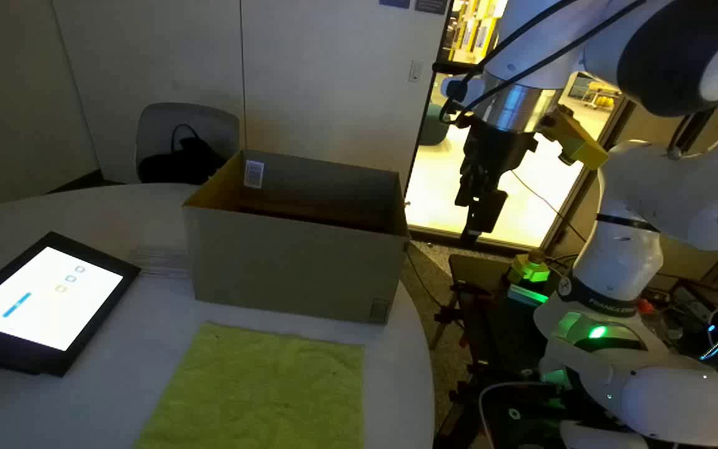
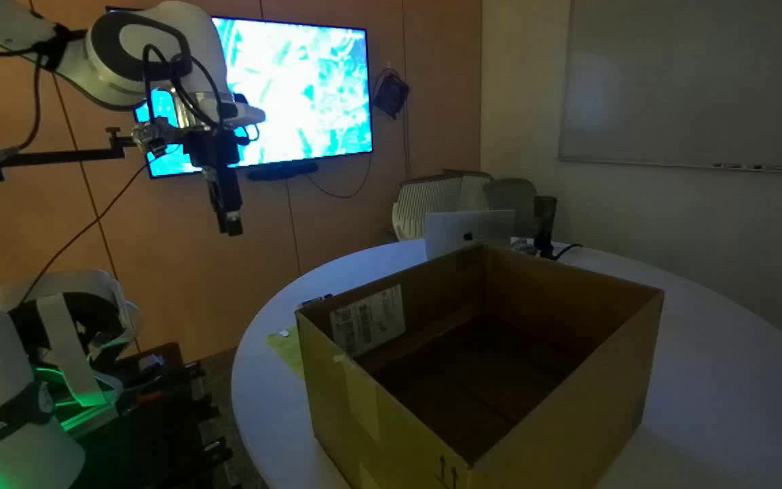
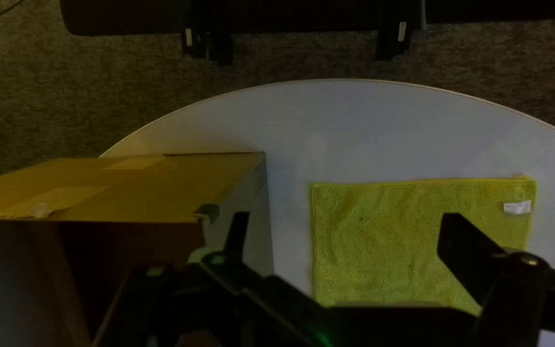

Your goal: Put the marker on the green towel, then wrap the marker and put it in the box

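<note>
One towel near the box

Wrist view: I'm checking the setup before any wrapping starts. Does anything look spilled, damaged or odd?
One thing: a dark patch at a top corner of the box, much darker than the sides meeting there; I cannot tell if it's damage or shadow. No spill shows, and the green towel lies spread out.

Box on the worktop in an exterior view, towel before the box, tablet to its left, chair behind it, claw to its right
</note>
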